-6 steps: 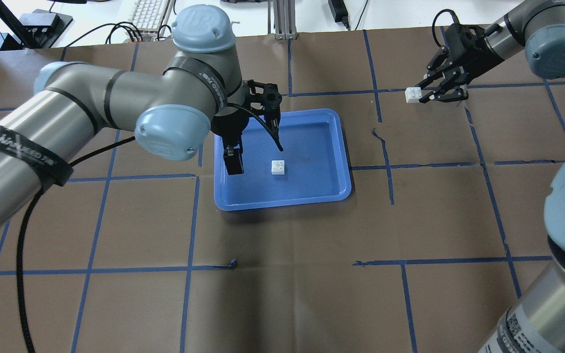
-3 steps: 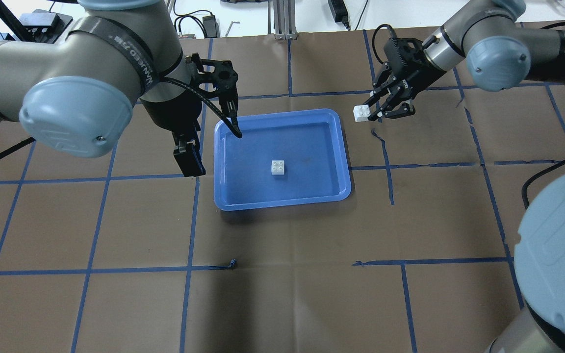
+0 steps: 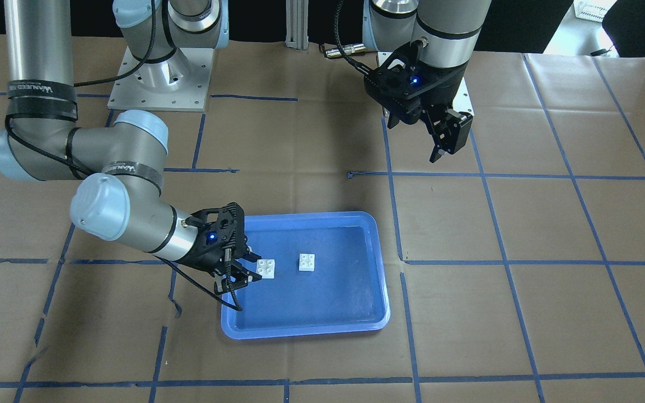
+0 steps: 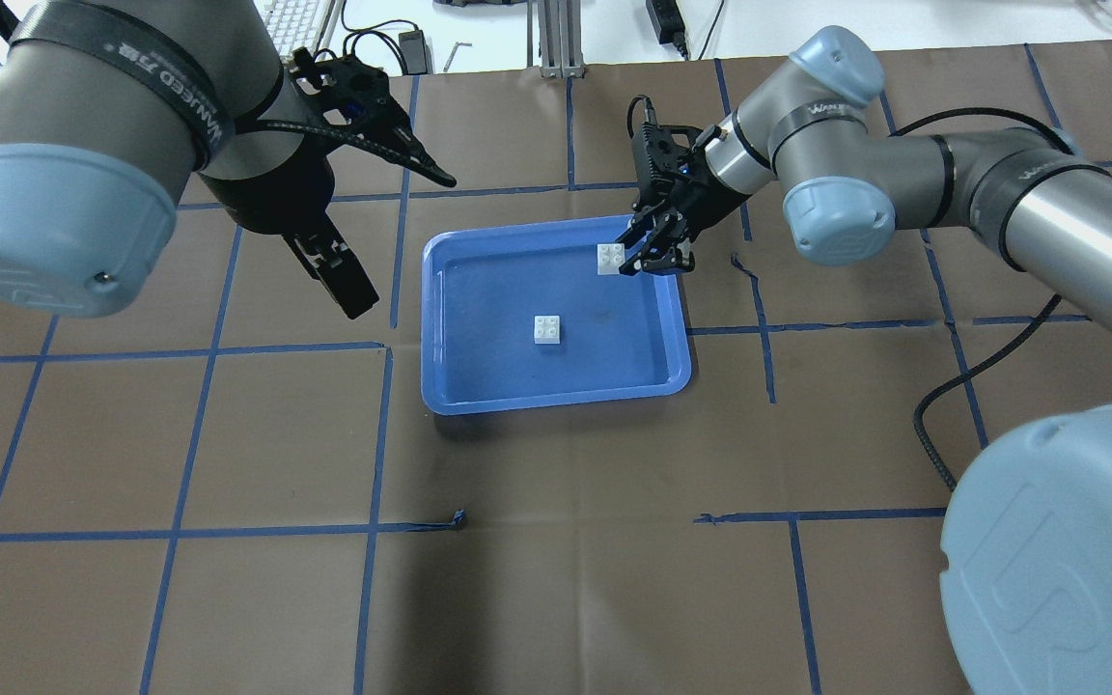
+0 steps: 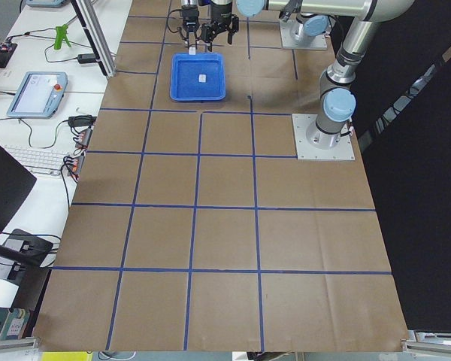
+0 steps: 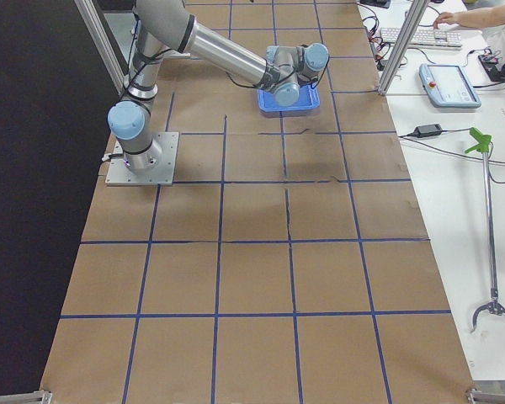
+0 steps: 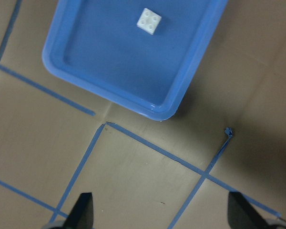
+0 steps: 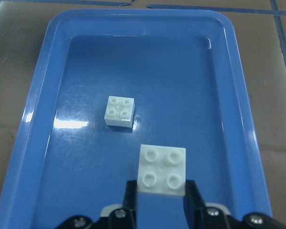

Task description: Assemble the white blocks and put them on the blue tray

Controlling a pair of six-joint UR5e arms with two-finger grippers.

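Observation:
The blue tray [image 4: 498, 372] lies mid-table. One white block [image 4: 547, 329] sits studs up near its middle; it also shows in the front view [image 3: 307, 262] and both wrist views [image 7: 148, 21] [image 8: 120, 111]. My right gripper [image 4: 635, 259] is shut on the second white block [image 4: 609, 258] and holds it studs up above the tray's far right corner. The right wrist view shows this held block [image 8: 162, 170] just short of the loose one. My left gripper [image 4: 402, 236] is open and empty, raised over the table left of the tray.
Brown paper with a blue tape grid covers the table. A keyboard [image 4: 291, 24], cables and an aluminium post [image 4: 556, 39] lie beyond the far edge. The right arm's black cable [image 4: 942, 425] hangs over the table at the right. The left elbow [image 4: 44, 222] looms at far left.
My right gripper has carried its white block leftward from the far right to over the tray's far right corner. My left gripper has drawn back left, off the tray.

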